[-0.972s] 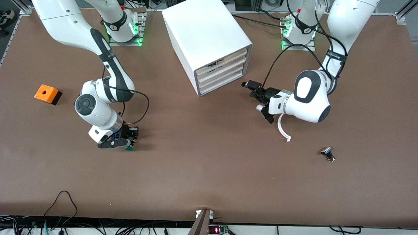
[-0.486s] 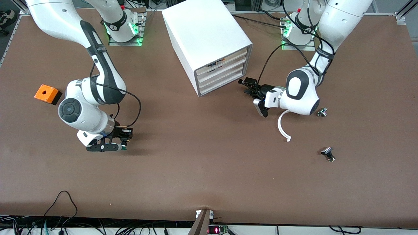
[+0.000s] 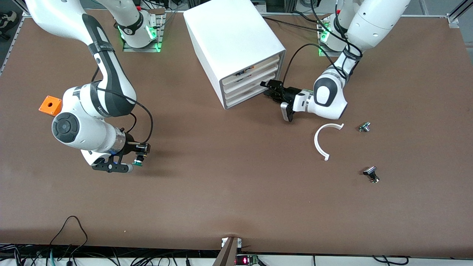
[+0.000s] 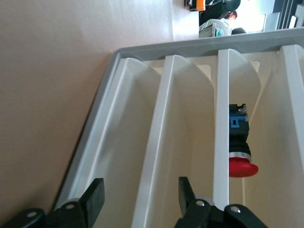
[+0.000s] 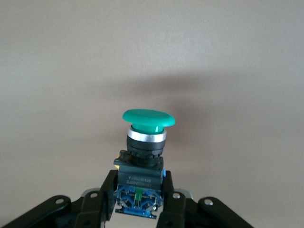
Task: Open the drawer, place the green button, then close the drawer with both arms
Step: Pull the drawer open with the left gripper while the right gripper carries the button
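The white cabinet (image 3: 232, 40) stands at the table's back, its four cream drawer fronts (image 3: 251, 83) all shut. My left gripper (image 3: 265, 89) is at the fronts of the lower drawers, at the end toward the left arm. In the left wrist view it (image 4: 141, 197) is open, with the lip of a lower drawer (image 4: 152, 156) between its jaws, not gripped. My right gripper (image 3: 137, 157) is shut on the button (image 3: 138, 162) well above the table toward the right arm's end. The right wrist view shows its green cap (image 5: 148, 118) and the gripper (image 5: 139, 194) clamping its black body.
An orange box (image 3: 50, 105) sits near the right arm's end. A white curved strip (image 3: 318, 142) and two small black-and-silver parts (image 3: 364, 126) (image 3: 371, 173) lie toward the left arm's end. A red-capped button (image 4: 242, 161) shows in an upper drawer.
My left gripper has moved across to the cabinet's drawer fronts, uncovering the white strip and one small part. My right arm has shifted toward its end of the table with the button.
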You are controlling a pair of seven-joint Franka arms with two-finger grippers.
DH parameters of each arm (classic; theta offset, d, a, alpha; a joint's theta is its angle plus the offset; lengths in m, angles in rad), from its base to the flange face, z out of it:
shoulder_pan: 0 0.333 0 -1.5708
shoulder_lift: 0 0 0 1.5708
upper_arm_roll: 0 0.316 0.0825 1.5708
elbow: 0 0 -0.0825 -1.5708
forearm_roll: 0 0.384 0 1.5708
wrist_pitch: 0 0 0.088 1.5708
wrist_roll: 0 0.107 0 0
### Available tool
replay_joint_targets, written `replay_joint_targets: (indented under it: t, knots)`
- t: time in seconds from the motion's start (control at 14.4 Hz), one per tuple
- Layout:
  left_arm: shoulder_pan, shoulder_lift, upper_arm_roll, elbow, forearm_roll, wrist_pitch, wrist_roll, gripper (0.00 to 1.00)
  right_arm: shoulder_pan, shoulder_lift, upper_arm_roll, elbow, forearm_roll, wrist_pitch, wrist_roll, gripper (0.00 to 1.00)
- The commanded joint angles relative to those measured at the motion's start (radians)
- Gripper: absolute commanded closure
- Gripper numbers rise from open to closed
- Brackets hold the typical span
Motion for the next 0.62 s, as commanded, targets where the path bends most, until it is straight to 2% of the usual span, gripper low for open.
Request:
replay_joint_targets:
  t: [0.0,0.07,0.21,0.28,0.35,0.56]
  knots:
    - [-0.039,-0.004,0.004,-0.012,-0.056,0.009,0.027,0.43,0.032,-0.005,0.002,0.113,0.016,-0.156,0.094,1.0]
    - [-0.039,-0.001,0.004,-0.012,-0.056,0.009,0.027,0.49,0.054,-0.005,0.0,0.143,0.015,-0.196,0.143,1.0]
    - [-0.039,-0.001,0.004,-0.012,-0.056,0.009,0.027,0.74,0.085,-0.004,0.002,0.179,0.013,-0.236,0.22,1.0]
    - [-0.039,-0.001,0.005,-0.012,-0.056,0.009,0.027,0.9,0.095,-0.002,0.002,0.186,0.013,-0.239,0.257,1.0]
    - [-0.037,-0.001,0.005,-0.012,-0.056,0.008,0.027,1.0,0.109,-0.002,0.002,0.188,0.013,-0.242,0.306,1.0]
    - [-0.028,0.001,0.007,-0.005,-0.048,0.008,0.015,1.0,0.161,0.007,0.002,0.234,0.013,-0.272,0.472,1.0]
